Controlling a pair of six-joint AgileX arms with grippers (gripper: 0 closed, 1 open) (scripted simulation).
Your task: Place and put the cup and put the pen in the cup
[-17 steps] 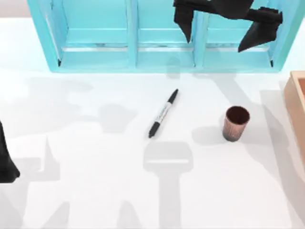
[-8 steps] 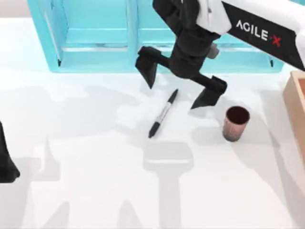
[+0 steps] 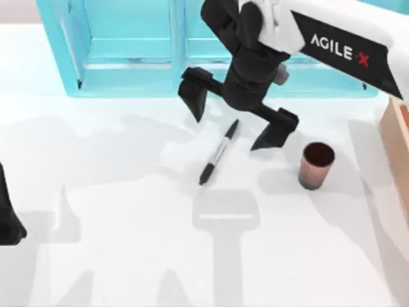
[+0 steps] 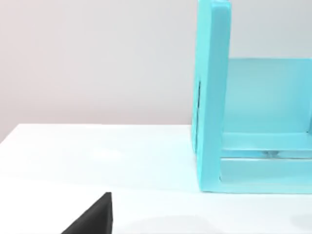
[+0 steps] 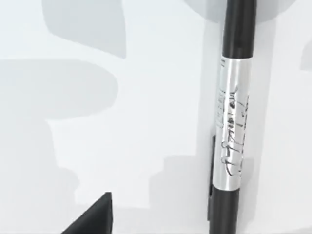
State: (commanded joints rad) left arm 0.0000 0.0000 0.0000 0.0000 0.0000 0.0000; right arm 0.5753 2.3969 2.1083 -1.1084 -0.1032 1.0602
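While the right gripper (image 3: pixel 234 123) hovers with fingers spread astride the pen's (image 3: pixel 217 153) upper end on the desk (image 3: pixel 128 243), it should centre over the barrel before closing, the cup (image 3: pixel 316 165) standing beyond one fingertip.

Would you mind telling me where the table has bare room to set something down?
The near half of the table is bare, as is the left stretch between the blue shelf and the parked left end effector. It is crowded around the pen, cup and open right end effector.
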